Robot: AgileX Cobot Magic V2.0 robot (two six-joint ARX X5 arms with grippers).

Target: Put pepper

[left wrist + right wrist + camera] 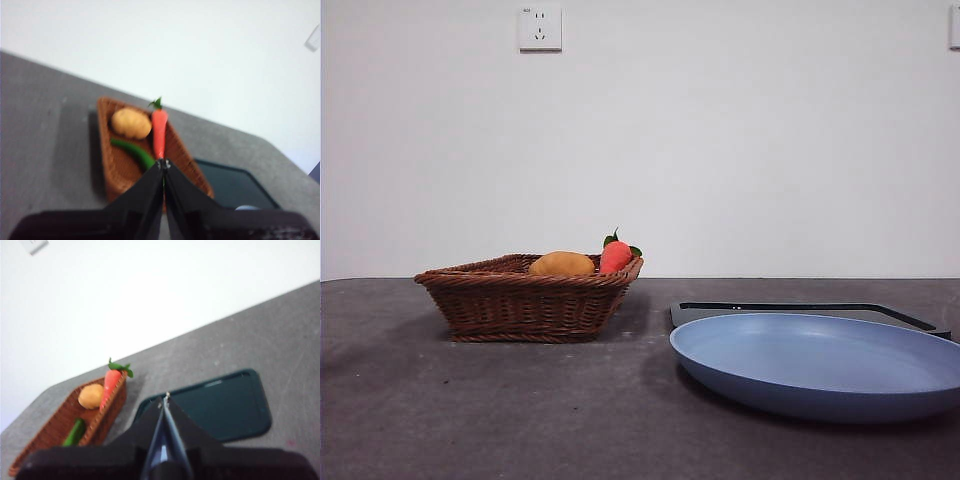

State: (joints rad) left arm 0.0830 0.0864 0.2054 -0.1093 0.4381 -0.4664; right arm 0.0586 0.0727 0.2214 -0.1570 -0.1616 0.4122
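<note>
In the front view a brown wicker basket (pixel 525 300) stands on the dark grey table (pixel 470 410), left of centre, with a rounded orange-yellow fruit (pixel 561 264) and a red fruit with green leaves (pixel 616 255) showing above its rim; the red one leans at the basket's right corner. To the right and nearer the camera lies a wide blue plate (pixel 820 365), and just behind it a flat dark tray (pixel 800 310) shows as a thin black edge. A white wall socket (pixel 540 28) sits high on the wall. No arm shows in this view, and the pepper is hidden below the basket's rim here. In the left wrist view the left gripper (pixel 163 165) is held level above the table, short of the basket, its two black jaws pressed together at the tips with nothing between them. Inside the basket the pepper (pixel 133 152), slim and dark green, lies on the woven floor between the orange-yellow fruit and the gripper's tips, beside the long red fruit that rests along one basket wall; the picture is somewhat blurred. The dark tray lies on the table to the right of the basket. In the right wrist view the right gripper (pixel 165 399) is held level above the table, short of the dark tray, jaws closed tip to tip and holding nothing. The basket is off to the side, well apart from this gripper, and the pepper lies in it nearer the camera than the red fruit and the orange-yellow fruit.
</note>
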